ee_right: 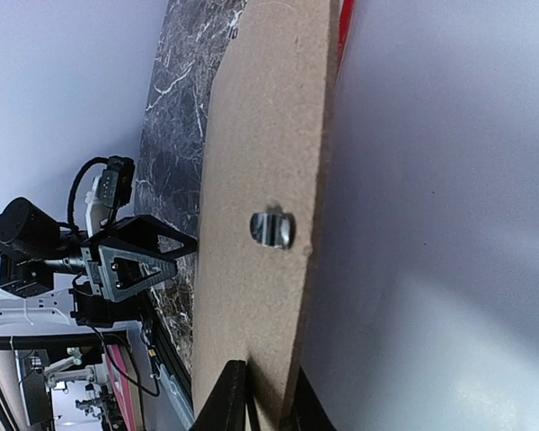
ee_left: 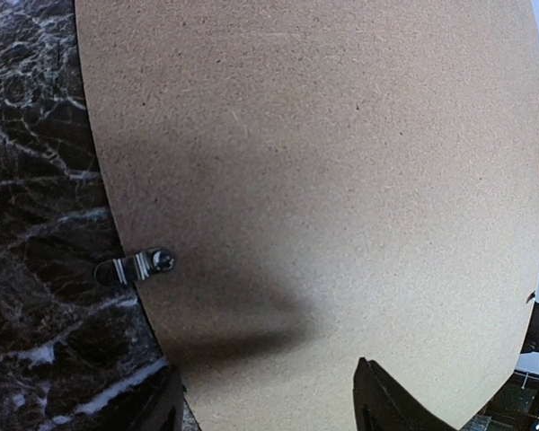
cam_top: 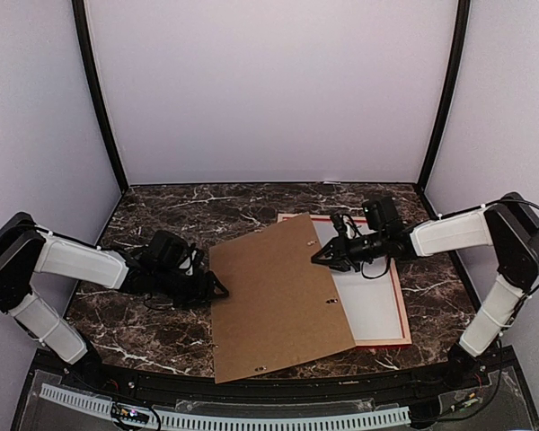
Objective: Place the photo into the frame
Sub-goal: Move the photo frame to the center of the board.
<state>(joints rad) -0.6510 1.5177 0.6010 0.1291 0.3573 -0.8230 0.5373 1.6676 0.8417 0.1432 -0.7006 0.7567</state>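
The red frame (cam_top: 401, 305) lies flat at right of centre with a white sheet (cam_top: 368, 301) inside it. The photo's printed face is hidden. A brown backing board (cam_top: 274, 301) lies askew, its right part over the frame's left side. My right gripper (cam_top: 322, 256) is nearly shut at the board's right edge; in the right wrist view its fingers (ee_right: 235, 395) straddle the board (ee_right: 260, 135) below a metal clip (ee_right: 271, 228). My left gripper (cam_top: 217, 289) stands open at the board's left edge. In the left wrist view the left gripper (ee_left: 268, 386) holds nothing, with the board (ee_left: 323, 162) filling the picture.
The dark marble table (cam_top: 162, 211) is walled in by pale panels at the back and sides. A metal turn clip (ee_left: 139, 265) juts from the board's left edge. The right wrist view shows the frame's red strip (ee_right: 345, 27) beside the white sheet (ee_right: 431, 224).
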